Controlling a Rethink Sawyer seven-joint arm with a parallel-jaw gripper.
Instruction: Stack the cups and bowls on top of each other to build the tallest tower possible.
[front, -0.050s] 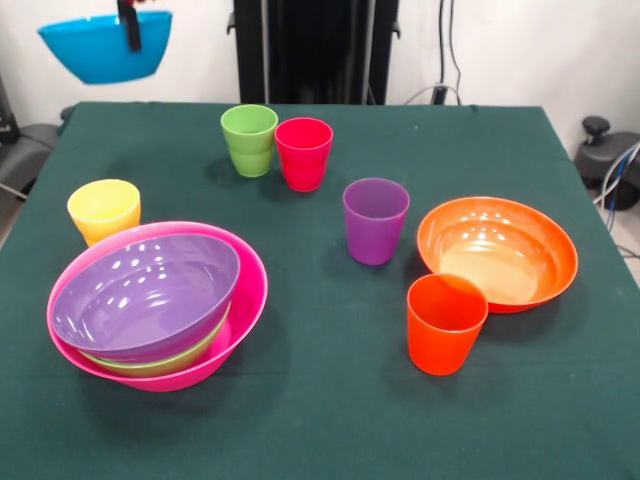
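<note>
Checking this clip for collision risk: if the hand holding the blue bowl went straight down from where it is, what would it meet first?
Probably bare green table at its far corner, behind the yellow cup. The hand grips the blue bowl high up; depth is unclear, so it may hang beyond the table's edge.

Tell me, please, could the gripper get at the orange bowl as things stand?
Probably not yet: the gripper is shut on the blue bowl. The orange bowl itself sits open from above, with the orange cup close beside it.

blue bowl (100, 48) held aloft by hand (130, 35); purple bowl (140, 295) nested over green in pink bowl (245, 300); five cups upright
</note>
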